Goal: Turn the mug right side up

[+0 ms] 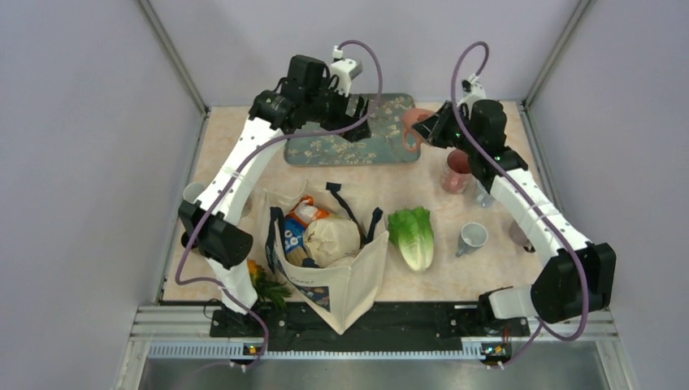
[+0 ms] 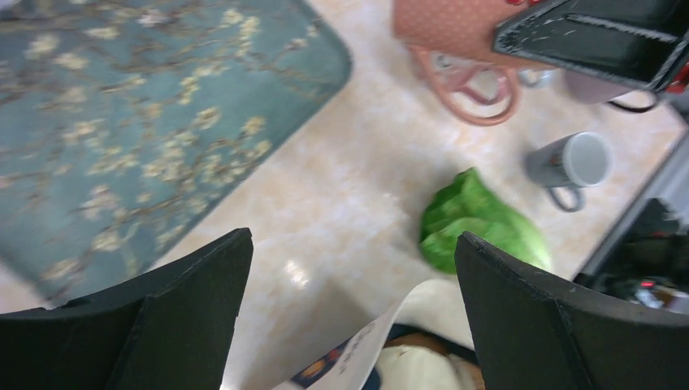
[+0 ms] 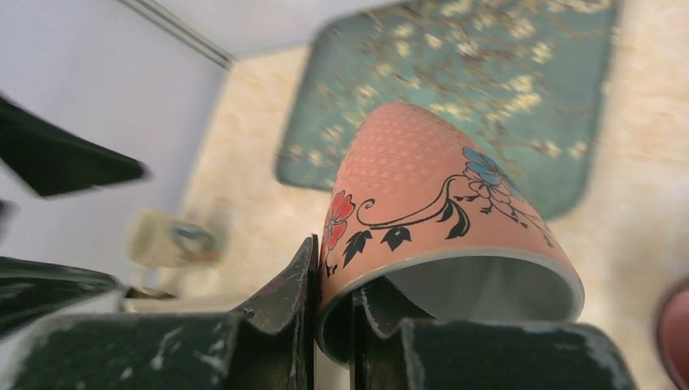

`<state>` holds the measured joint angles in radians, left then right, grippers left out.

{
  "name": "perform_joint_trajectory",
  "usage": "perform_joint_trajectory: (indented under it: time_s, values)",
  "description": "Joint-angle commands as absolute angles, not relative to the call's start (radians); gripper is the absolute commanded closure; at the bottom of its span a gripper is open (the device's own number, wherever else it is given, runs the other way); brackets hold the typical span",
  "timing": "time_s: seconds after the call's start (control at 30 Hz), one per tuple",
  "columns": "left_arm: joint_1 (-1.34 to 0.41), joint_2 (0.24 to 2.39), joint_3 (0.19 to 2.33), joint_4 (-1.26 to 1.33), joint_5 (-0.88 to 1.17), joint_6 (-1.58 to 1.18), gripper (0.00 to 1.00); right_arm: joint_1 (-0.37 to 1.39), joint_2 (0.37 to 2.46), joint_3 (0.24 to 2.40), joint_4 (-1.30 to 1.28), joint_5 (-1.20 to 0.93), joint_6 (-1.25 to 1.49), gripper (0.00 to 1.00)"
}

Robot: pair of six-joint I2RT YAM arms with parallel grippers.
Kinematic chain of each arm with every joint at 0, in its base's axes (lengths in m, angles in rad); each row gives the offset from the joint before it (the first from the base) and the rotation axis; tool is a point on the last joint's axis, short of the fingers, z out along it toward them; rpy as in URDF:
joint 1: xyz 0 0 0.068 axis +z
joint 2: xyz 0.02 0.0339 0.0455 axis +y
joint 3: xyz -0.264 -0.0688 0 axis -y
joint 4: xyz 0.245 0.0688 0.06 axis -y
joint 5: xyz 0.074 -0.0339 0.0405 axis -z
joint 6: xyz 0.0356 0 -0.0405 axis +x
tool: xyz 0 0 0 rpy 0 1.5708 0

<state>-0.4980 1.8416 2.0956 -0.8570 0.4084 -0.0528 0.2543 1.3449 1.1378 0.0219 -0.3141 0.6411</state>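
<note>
Mug (image 3: 431,203), the pink flowered one, is at about one o'clock on the table as seen from behind the arms, just off the right edge of the blue floral mat (image 1: 349,150). The right gripper (image 3: 333,276) has it by the rim, with one finger inside the mouth and the other outside. They pinch the wall at about seven o'clock of the opening in the wrist view.

What matters for the next move is the axis. The mug's length runs out ahead of the fingers, mouth back toward the wrist and base pointing away toward the mat, so it lies tipped rather than standing. A turn of the wrist that swings the base downward looks like what would set it upright. It seems lifted off the tabletop, though from overhead the arm hides too much to be sure.

The left gripper (image 2: 349,244) hangs over the mat with its jaws spread wide and nothing between them. The mug is at its three o'clock, near but apart.
</note>
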Motion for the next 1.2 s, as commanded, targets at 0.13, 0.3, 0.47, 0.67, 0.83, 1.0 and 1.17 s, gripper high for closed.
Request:
perform_joint_trajectory:
  time_s: [0.13, 0.3, 0.47, 0.67, 0.83, 1.0, 1.17]
  values:
    - [-0.384, 1.674, 1.921, -0.9, 0.187, 0.152, 0.01, 0.364, 1.584, 1.504, -0.626, -0.137, 0.118, 1.0]
    - [-0.252, 1.603, 1.803, -0.859, 0.224, 0.108, 0.01, 0.374, 1.791, 1.667, -0.822, -0.109, -0.088, 1.0]
    - [-0.175, 1.544, 1.731, -0.844, 0.224, 0.139, 0.01, 0.379, 1.884, 1.697, -0.877, -0.012, -0.244, 1.0]
    - [-0.146, 1.512, 1.682, -0.841, 0.261, 0.133, 0.01, 0.379, 1.974, 1.7, -0.927, -0.044, -0.355, 1.0]
    - [-0.146, 1.503, 1.672, -0.839, 0.279, 0.124, 0.01, 0.38, 1.999, 1.677, -0.938, -0.05, -0.342, 0.88]
    - [-0.146, 1.492, 1.664, -0.832, 0.258, 0.129, 0.01, 0.379, 1.957, 1.724, -0.943, -0.04, -0.288, 0.52]
    - [-0.146, 1.457, 1.673, -0.83, 0.234, 0.133, 0.01, 0.38, 1.862, 1.805, -0.936, -0.074, -0.249, 0.38]
